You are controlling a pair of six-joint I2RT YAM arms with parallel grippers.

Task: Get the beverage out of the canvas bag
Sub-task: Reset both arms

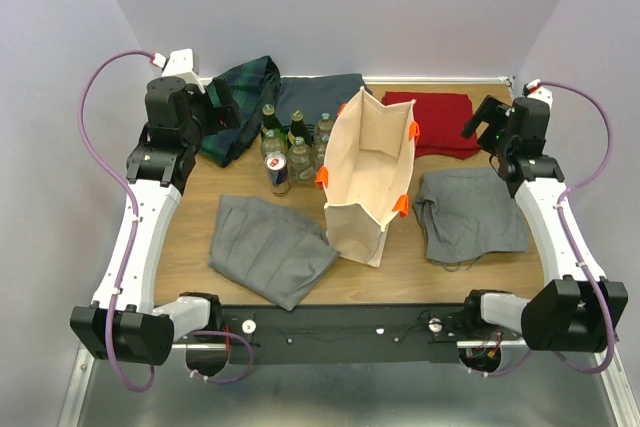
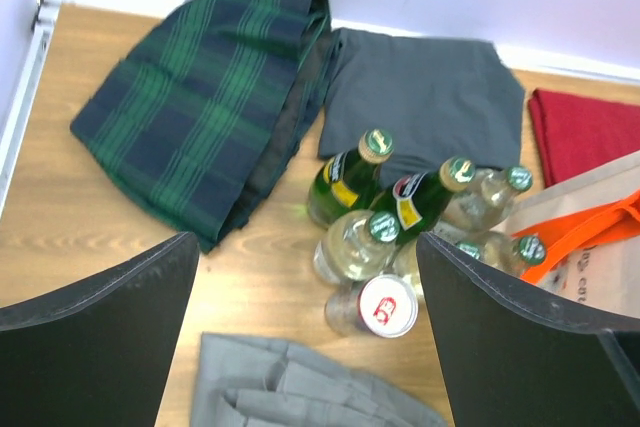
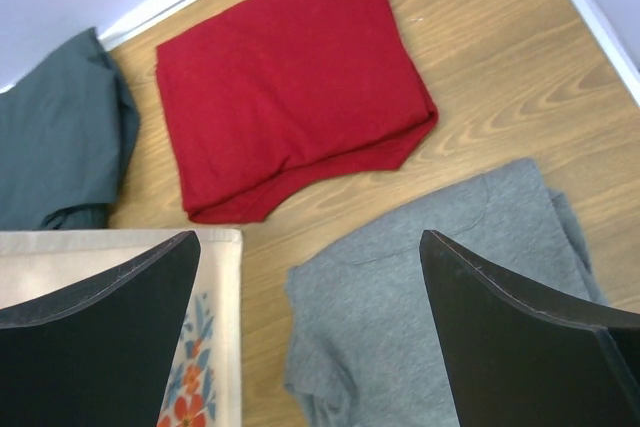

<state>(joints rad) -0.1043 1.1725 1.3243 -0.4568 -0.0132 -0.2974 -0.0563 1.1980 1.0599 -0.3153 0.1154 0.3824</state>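
Observation:
The cream canvas bag (image 1: 365, 172) with orange handles stands open at the table's middle. Its inside shows only cream cloth in the top view. Just left of it stands a cluster of green and clear bottles (image 1: 297, 139) with a silver can (image 1: 279, 174). My left gripper (image 1: 228, 107) is open and empty, raised above the table's back left. In the left wrist view the gripper (image 2: 305, 347) frames the bottles (image 2: 372, 237), the can (image 2: 386, 306) and the bag's edge (image 2: 600, 222). My right gripper (image 1: 478, 125) is open and empty, raised at the back right; its wrist view (image 3: 310, 347) shows the bag's floral corner (image 3: 218, 347).
A plaid green cloth (image 1: 243, 97) and a dark grey cloth (image 1: 318, 95) lie behind the bottles. A red cloth (image 1: 432, 122) lies at the back right. Grey cloths lie front left (image 1: 268, 247) and right (image 1: 468, 209) of the bag.

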